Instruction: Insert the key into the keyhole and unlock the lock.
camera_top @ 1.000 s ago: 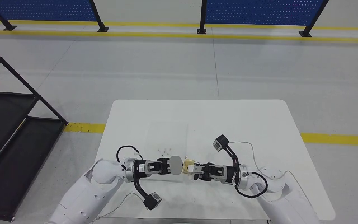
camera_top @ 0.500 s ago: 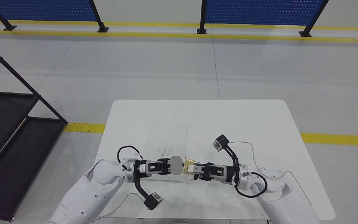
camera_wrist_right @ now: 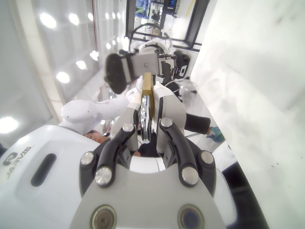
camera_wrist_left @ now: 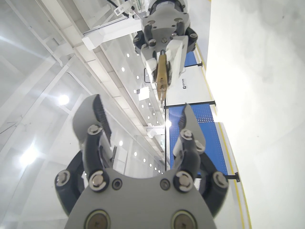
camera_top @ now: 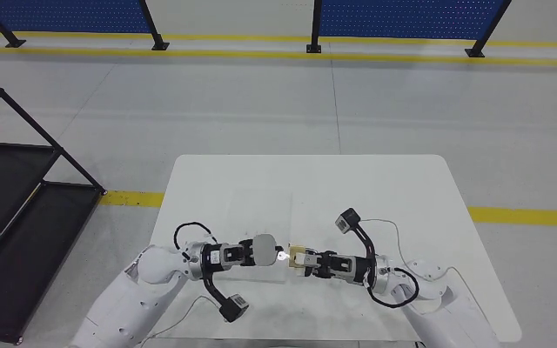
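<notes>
Table (camera_top: pixel 392 191) white and broad under both arms. We see the left gripper (camera_wrist_left: pixel 143 110) spread wide, gripping nothing, facing the right gripper (camera_wrist_right: pixel 149 106), which is clamped on the brass padlock (camera_wrist_left: pixel 162 70) above the table's near side. Small silver key (camera_top: pixel 283 255) juts from the padlock's end, near the left fingertips (camera_wrist_left: pixel 83 120) but untouched by them.

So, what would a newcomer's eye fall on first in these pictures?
The two arms stand tip to tip over the near middle of the white table. The right gripper clamps a brass lock, with what seems a slim key poking from its end. The left gripper faces it, fingers spread and empty.
</notes>
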Available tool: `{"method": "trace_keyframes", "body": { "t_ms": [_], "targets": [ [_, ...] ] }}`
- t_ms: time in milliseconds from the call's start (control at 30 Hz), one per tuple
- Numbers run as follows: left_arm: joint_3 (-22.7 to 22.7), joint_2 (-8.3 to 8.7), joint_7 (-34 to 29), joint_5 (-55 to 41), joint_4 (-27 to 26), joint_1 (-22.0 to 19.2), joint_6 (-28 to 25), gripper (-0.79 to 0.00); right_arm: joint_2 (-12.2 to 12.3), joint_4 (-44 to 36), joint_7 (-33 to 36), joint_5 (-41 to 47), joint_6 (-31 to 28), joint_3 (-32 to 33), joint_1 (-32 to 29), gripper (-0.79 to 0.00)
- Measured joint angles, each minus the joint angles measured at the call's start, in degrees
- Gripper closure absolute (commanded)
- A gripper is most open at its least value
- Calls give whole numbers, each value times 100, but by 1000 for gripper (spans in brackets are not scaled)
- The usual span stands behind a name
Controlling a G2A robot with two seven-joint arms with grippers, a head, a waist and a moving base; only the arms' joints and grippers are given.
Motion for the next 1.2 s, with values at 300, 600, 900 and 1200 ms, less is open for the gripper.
{"method": "trace_keyframes", "body": {
  "t_ms": [300,600,900,1200],
  "targets": [
    [-347,158,65,-1364,-241,-16,-3878,-785,12,22,-89,-58,-54,50,-60,0],
    [-313,186,499,-1935,-14,-152,-5136,-785,11,52,-114,-61,-45,48,-63,0],
    [-505,207,257,-3248,-189,-246,-6514,-785,11,52,-114,-61,-45,48,-63,0],
    [-3,525,-3061,-7419,-41,-104,-8093,-785,11,52,-114,-61,-45,48,-63,0]
  ]
}}
